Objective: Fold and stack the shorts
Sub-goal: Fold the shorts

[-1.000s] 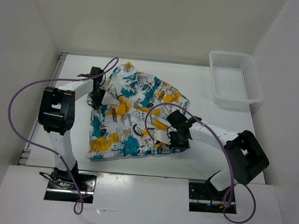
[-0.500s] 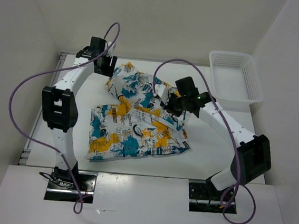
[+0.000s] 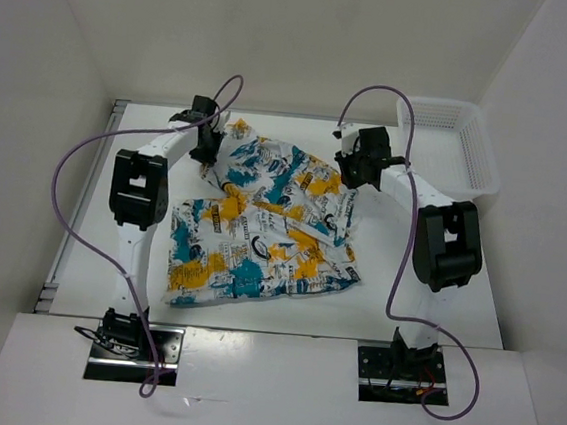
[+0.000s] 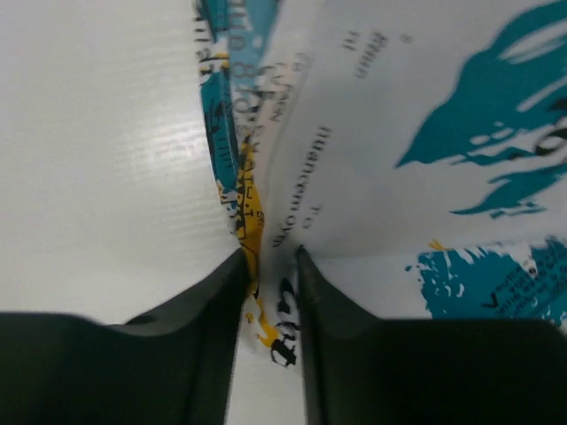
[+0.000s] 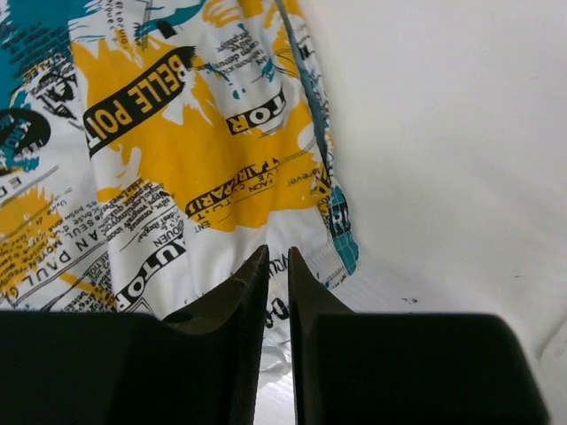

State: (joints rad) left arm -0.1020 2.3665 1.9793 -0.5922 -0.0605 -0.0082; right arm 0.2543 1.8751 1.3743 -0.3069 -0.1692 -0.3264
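The shorts (image 3: 261,240), white with teal, yellow-orange and black patches, lie rumpled on the white table, with a crease across the middle. My left gripper (image 3: 209,147) is at their far left corner. In the left wrist view it (image 4: 270,258) is closing on the shorts' (image 4: 399,133) edge. My right gripper (image 3: 354,171) is at their far right corner. In the right wrist view it (image 5: 277,257) is shut, above the shorts (image 5: 177,159), with nothing between the fingers.
A white mesh basket (image 3: 448,148) stands at the far right corner of the table, just right of my right arm. Bare white table (image 3: 429,267) lies around the shorts. White walls close in three sides.
Both grippers have moved from the shorts' left edge and near right side to their far corners. The far part of the shorts lies about as wide as before.
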